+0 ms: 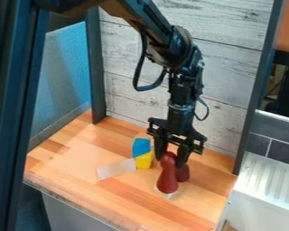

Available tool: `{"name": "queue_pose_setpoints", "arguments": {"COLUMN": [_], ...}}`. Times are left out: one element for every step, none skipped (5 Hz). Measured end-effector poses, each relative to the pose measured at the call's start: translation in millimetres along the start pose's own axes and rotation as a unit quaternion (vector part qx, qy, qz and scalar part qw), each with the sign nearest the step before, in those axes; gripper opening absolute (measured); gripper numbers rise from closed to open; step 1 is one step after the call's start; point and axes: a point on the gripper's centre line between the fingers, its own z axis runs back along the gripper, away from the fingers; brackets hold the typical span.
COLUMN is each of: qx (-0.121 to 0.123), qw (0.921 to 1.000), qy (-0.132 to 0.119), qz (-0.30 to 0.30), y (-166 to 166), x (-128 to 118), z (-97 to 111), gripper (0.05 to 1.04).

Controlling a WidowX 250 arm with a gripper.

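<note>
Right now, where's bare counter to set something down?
Bare wood lies between the blue block and blue panel, and between the red pins and white ridged surface. It's crowded from the pale strip to the end effector.

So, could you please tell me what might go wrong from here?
The gripper is at the narrow top of the front red pin, so a slight nudge might tip it. The other red piece sits close behind, so it could get knocked too. A sideways swing might also bump the yellow block nearby.
</note>
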Motion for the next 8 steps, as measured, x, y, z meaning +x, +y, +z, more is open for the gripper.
{"name": "queue_pose_setpoints", "arguments": {"qx": [-0.027,-0.048,-0.055,-0.057,-0.057,-0.061,-0.058,-0.057], "qw": [0.9993,0.9985,0.9981,0.9975,0.9967,0.9954,0.9946,0.9945], "qy": [0.017,0.018,0.007,-0.007,-0.025,-0.028,-0.029,-0.026], "qz": [0.018,0.020,0.026,0.041,0.052,0.069,0.081,0.084], "y": [18.1,32.9,45.8,59.9,68.6,76.8,80.3,82.1], "x": [-4.4,-6.4,-2.6,3.2,12.3,22.4,30.7,34.9], "z": [6.8,23.9,40.4,53.1,65.0,66.0,61.7,56.0], "gripper": [0.559,0.559,0.559,0.559,0.559,0.559,0.559,0.559]}}
